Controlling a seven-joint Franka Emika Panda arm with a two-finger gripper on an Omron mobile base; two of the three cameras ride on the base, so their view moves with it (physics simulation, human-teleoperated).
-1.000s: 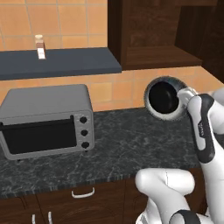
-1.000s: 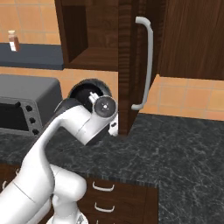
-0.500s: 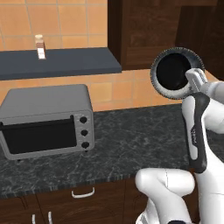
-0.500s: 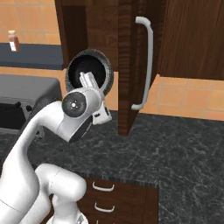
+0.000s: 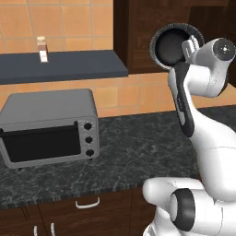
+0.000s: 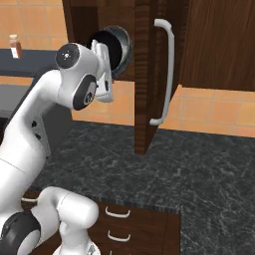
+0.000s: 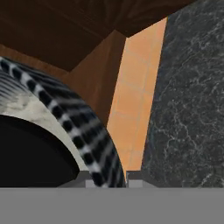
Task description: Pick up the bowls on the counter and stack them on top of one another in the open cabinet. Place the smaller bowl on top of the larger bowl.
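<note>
One bowl [image 5: 169, 46] rides upper right of frame. Gripper [image 5: 190, 48] clamps the rim. Open cabinet [image 6: 144, 74] placement apparently remains.

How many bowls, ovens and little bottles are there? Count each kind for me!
Bowls: 1, the grey bowl with the black inside
Toaster oven: 1
Little bottle: 1, on the blue shelf
Total: 3
</note>
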